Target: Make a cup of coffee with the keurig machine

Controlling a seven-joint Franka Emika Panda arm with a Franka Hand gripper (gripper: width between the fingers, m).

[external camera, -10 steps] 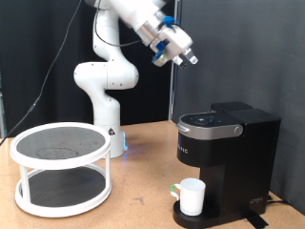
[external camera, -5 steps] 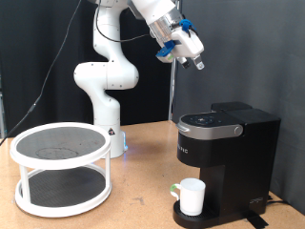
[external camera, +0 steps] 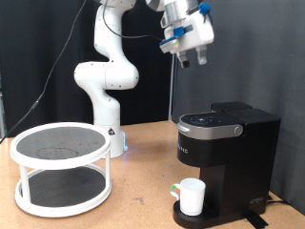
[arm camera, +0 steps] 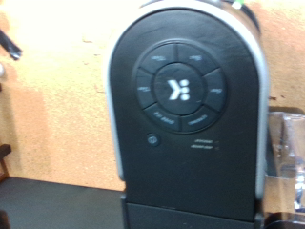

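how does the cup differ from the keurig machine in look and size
The cup is plain white and round; the keurig machine is black and boxy. The cup is far shorter, reaching well under half the machine's height. The cup stands on the machine's drip tray, under its overhanging head. The gripper hangs high above both.

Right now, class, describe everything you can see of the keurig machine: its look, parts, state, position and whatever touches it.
The keurig machine is a black, boxy, plastic-looking brewer standing upright on the wooden table at the exterior view's right. Its rounded lid is shut. The silvery-rimmed top panel carries a ring of curved buttons. The cup, white, stands on its drip tray under the spout. The gripper hangs well above, touching nothing.
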